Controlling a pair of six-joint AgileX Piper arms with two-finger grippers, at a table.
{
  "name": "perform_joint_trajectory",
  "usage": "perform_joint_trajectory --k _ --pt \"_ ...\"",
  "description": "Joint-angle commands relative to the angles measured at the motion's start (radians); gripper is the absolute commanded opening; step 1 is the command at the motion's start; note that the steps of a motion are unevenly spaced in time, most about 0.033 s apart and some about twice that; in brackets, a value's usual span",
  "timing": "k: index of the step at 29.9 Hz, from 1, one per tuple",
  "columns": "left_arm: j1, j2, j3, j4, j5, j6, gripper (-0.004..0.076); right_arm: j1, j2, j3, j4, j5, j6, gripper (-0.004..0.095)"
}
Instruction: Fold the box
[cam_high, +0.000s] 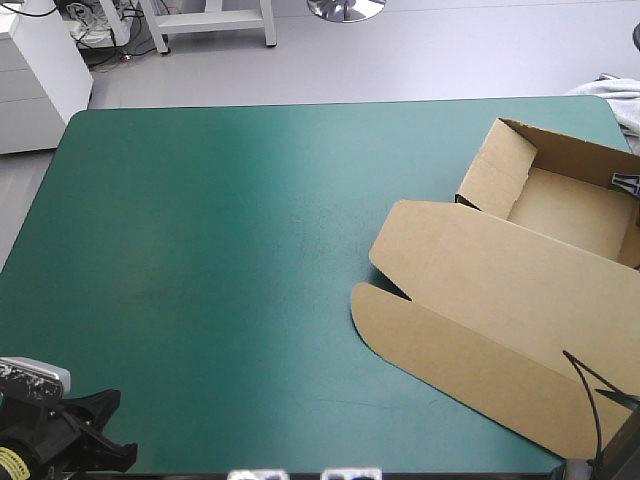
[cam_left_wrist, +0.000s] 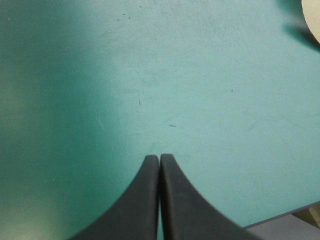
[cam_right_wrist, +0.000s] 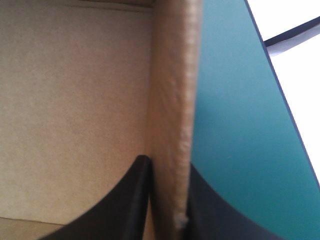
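Right gripper (cam_right_wrist: 167, 167) pinches a wall of the box (cam_high: 500, 290) at 3 o'clock on the table (cam_high: 250, 250). Left gripper (cam_left_wrist: 159, 161) is closed and empty at 7 o'clock. Risk: the thin wall slips out and springs flat.

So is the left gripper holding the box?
No: the left gripper is shut with nothing between its fingers, over bare cover, and the box lies far off near the right edge.

High cam: above and behind, facing forward-down, whole tabletop (cam_high: 200, 250) in frame. Left wrist cam: low over bare tabletop, looking along left claw (cam_left_wrist: 159, 159). Right wrist cam: hard up against box (cam_right_wrist: 172, 100) wall; high cam shares that box.
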Motion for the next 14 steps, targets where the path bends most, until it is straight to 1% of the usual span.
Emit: perform_joint_trajectory --k 1,3,5,10,14 --pt "-0.003 0.015 -0.022 0.003 0.002 -0.007 -0.001 -0.005 -0.055 -0.026 -0.014 0.016 -0.013 0.037" --pt "-0.003 0.015 -0.022 0.003 0.002 -0.007 -0.001 -0.005 -0.057 -0.028 -0.014 0.016 -0.013 0.0473" --pt "-0.003 0.015 -0.022 0.003 0.002 -0.007 -0.001 -0.005 -0.063 -0.028 -0.014 0.016 -0.013 0.0515" --pt "-0.003 0.015 -0.022 0.003 0.002 -0.007 -0.001 -0.005 -0.112 -0.028 -0.042 0.016 -0.017 0.0513" --pt "-0.003 0.015 -0.022 0.003 0.002 -0.007 -0.001 -0.005 -0.183 -0.028 -0.036 0.016 -0.017 0.0514"
